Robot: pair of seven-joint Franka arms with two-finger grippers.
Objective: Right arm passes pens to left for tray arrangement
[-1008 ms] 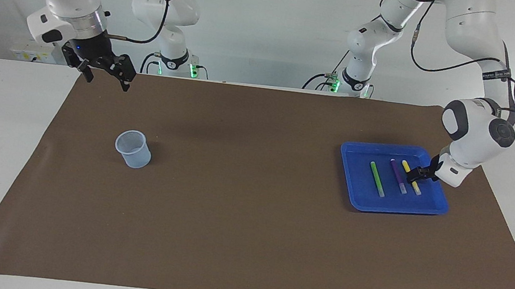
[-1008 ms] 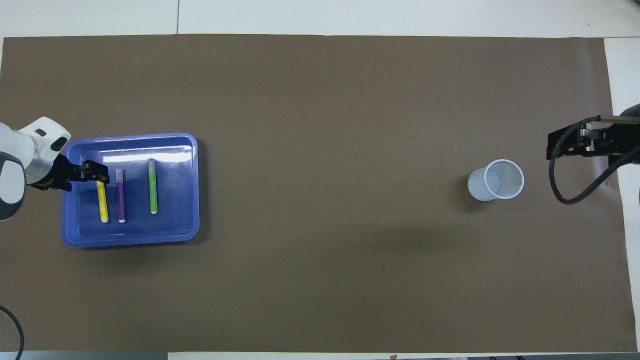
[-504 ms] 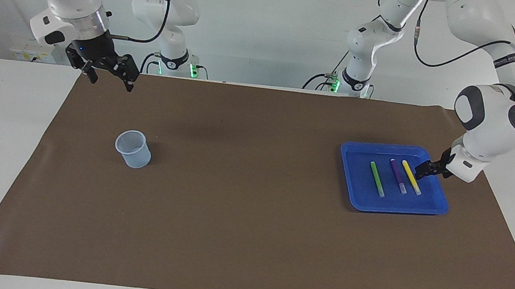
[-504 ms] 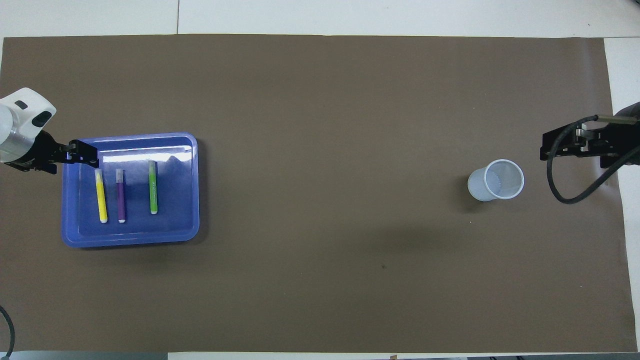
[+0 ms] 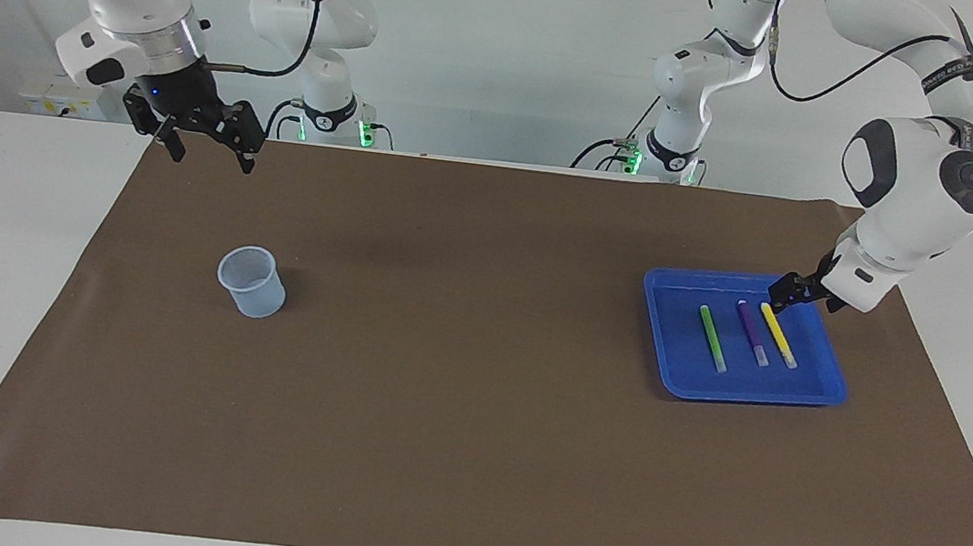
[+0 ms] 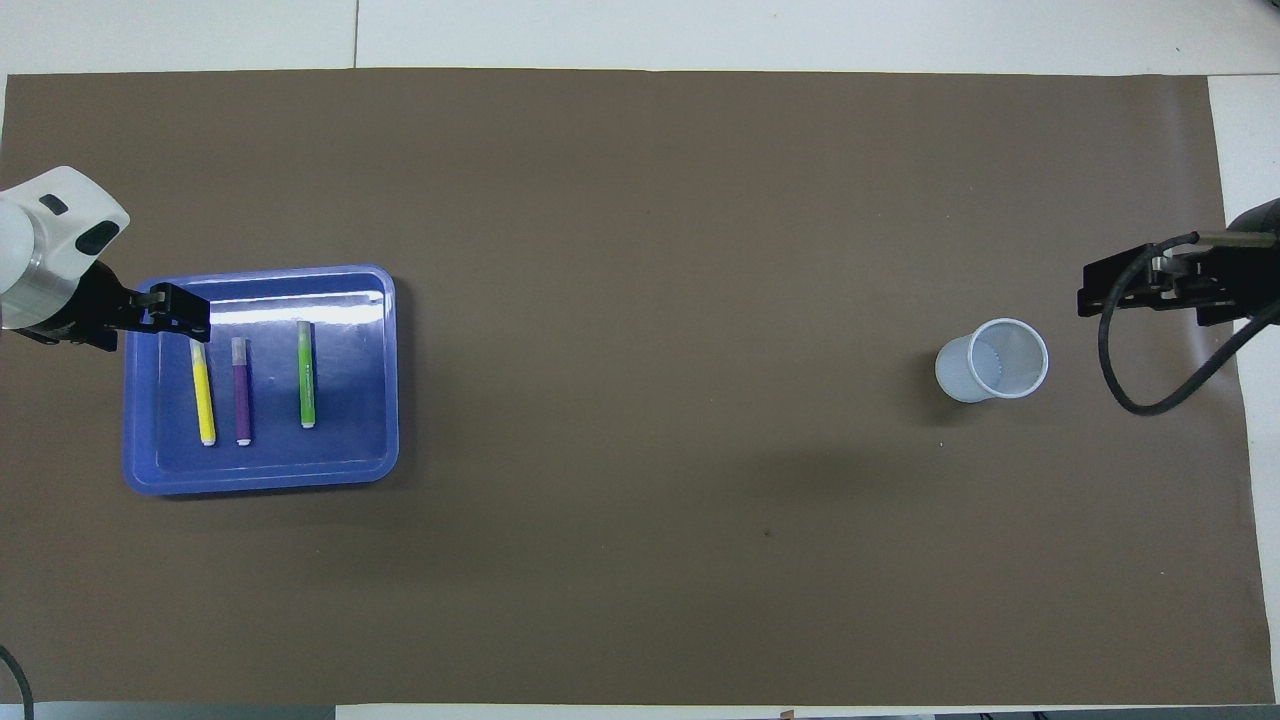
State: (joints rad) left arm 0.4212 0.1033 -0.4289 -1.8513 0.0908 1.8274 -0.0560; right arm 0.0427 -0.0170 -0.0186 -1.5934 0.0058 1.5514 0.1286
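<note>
The blue tray (image 5: 662, 325) lies toward the left arm's end of the table. Three pens lie side by side in it: green (image 5: 713, 338), purple (image 5: 753, 333) and yellow (image 5: 778, 336). My left gripper (image 5: 791, 294) hangs a little above the tray, over its edge by the yellow pen, open and holding nothing. My right gripper (image 5: 209, 152) waits raised over the mat's edge at the right arm's end, open and empty, with its black cable looping to the wrist.
A small translucent pale-blue cup (image 5: 250, 281) stands upright on the brown mat (image 5: 452, 416) toward the right arm's end. My own two white arms with green base lights stand at the table's edge.
My left gripper has lifted off the yellow pen and drawn back over the tray's edge; the pen stays lying in the tray. The right gripper has barely shifted.
</note>
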